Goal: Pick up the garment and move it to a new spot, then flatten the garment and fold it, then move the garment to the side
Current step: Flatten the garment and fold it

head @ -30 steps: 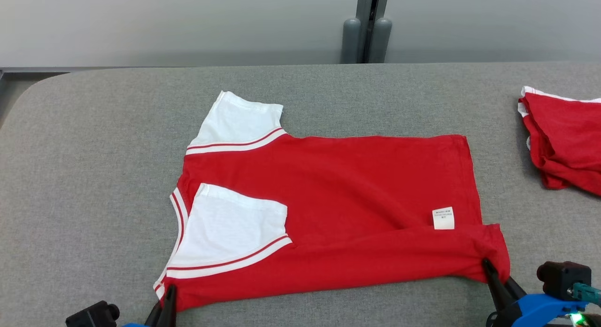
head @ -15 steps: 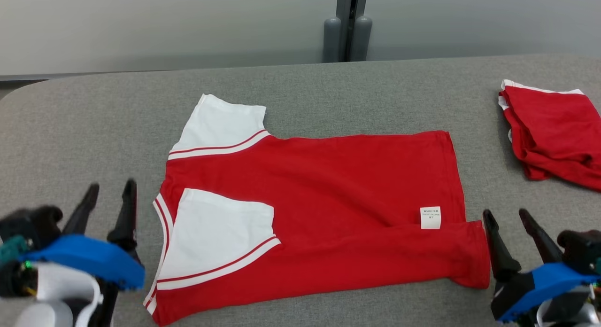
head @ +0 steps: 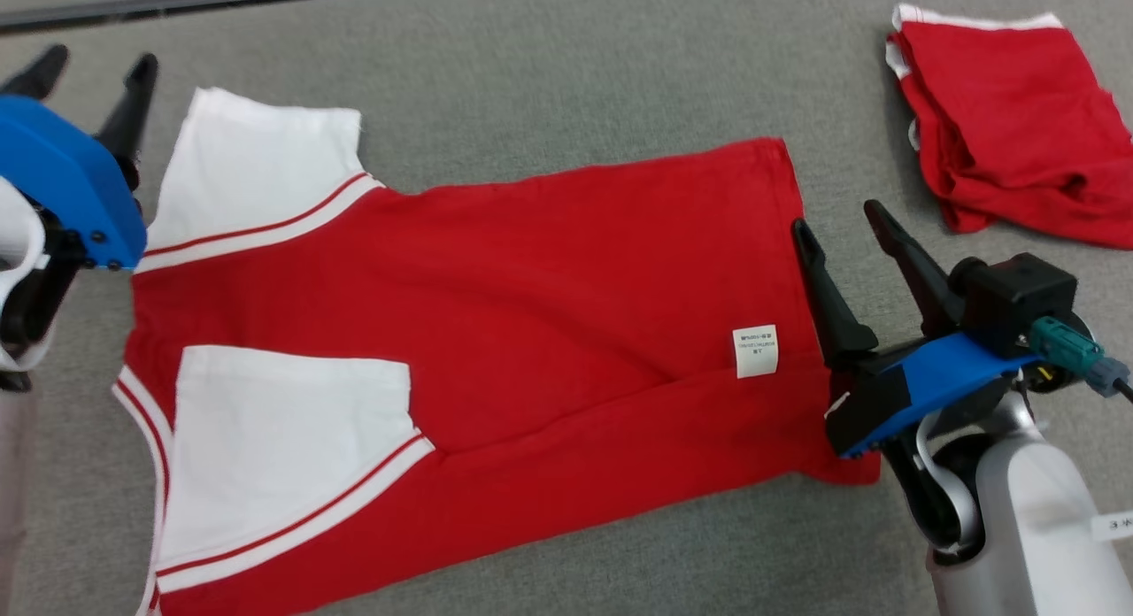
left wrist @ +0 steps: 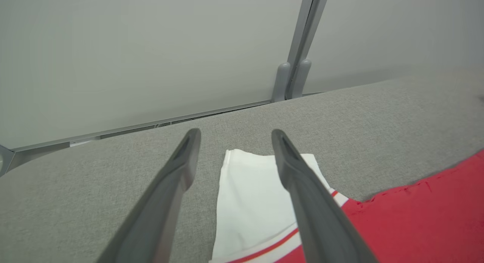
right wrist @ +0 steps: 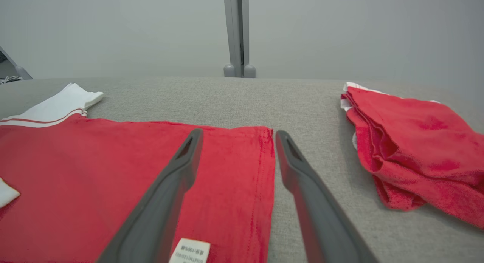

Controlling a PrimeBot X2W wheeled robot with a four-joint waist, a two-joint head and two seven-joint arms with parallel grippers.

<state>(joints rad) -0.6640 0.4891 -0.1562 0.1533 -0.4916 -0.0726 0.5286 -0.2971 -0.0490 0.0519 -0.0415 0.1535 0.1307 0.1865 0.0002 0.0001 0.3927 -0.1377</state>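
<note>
The left claw (head: 96,65) stands with its two dark fingers well apart and nothing between them, at the far left corner of the garment (head: 531,288). Its blue wrist housing (head: 66,182) sits at the left edge and the fingers point away toward the far side of the bench (head: 531,67). From its own wrist, one finger lies over the edge of the far white sleeve (head: 257,173) and the other over bare grey cloth. The right claw (head: 836,219) is spread just as wide and is likewise empty. Its pale forearm (head: 1018,527) comes up from the near right, and the fingers reach away and a little left. They straddle the garment's hem, the left finger over red fabric and the right one over the bench. The garment itself lies flat across the middle of the bench, sleeves to the left and hem to the right. Its near long edge is turned over onto the body, so the near white sleeve (head: 283,439) rests on top of the red. A small white label (head: 755,350) shows close to the hem. A second red garment (head: 1009,120) lies bunched at the far right, apart from the first.
</note>
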